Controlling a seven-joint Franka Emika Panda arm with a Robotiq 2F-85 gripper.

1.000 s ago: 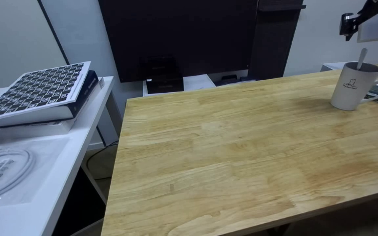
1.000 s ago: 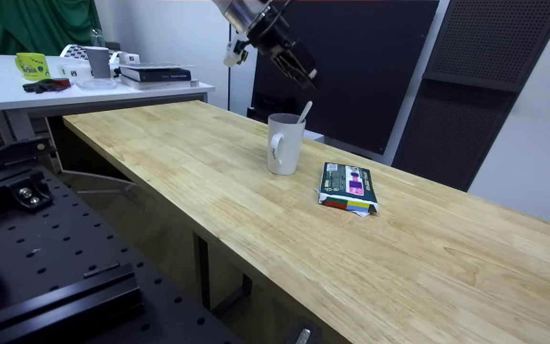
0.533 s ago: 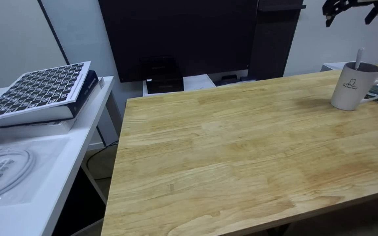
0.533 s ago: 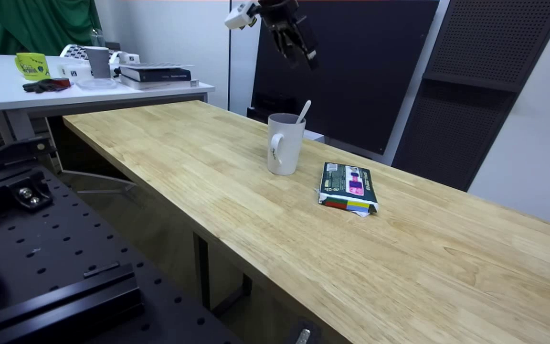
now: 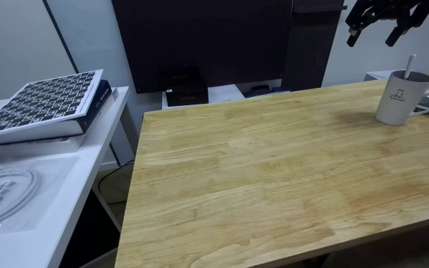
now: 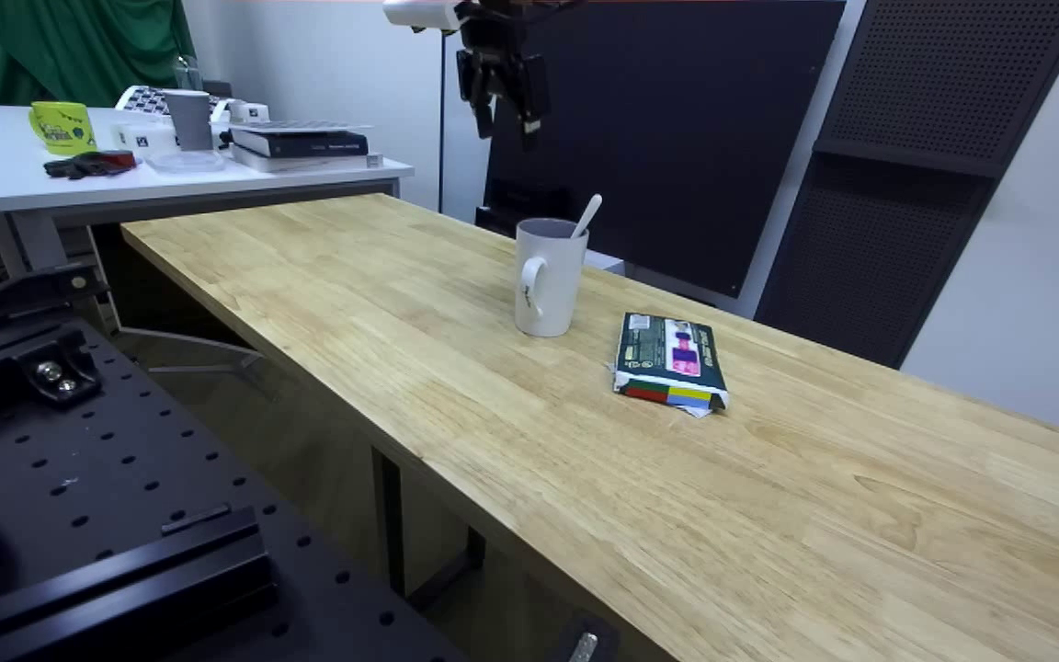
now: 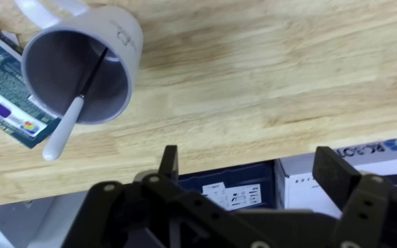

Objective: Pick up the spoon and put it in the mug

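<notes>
The mug is light grey-white and stands upright on the wooden table in both exterior views (image 5: pixel 399 100) (image 6: pixel 559 290). It also shows in the wrist view (image 7: pixel 128 36), at the upper left. The spoon leans inside the mug, its pale handle sticking out above the rim in both exterior views (image 5: pixel 409 67) (image 6: pixel 587 215). In the wrist view the spoon (image 7: pixel 63 129) shows a pale handle and a dark thin stem; its bowl is not clear inside the mug. My gripper (image 5: pixel 371 42) (image 6: pixel 506 133) (image 7: pixel 246 150) is open and empty, above and to one side of the mug, touching nothing.
A dark green packet (image 6: pixel 672 359) lies beside the mug; it also shows in the wrist view (image 7: pixel 9 89). The table (image 5: pixel 259 167) has its edge near the gripper in the wrist view. Boxes (image 7: pixel 298 186) stand beyond that edge. A white side table (image 6: pixel 244 188) holds books and cups.
My gripper has moved left in both exterior views, away from above the mug, and turned so both separated fingers show. The spoon handle has shifted slightly in the mug. The mug has not moved.
</notes>
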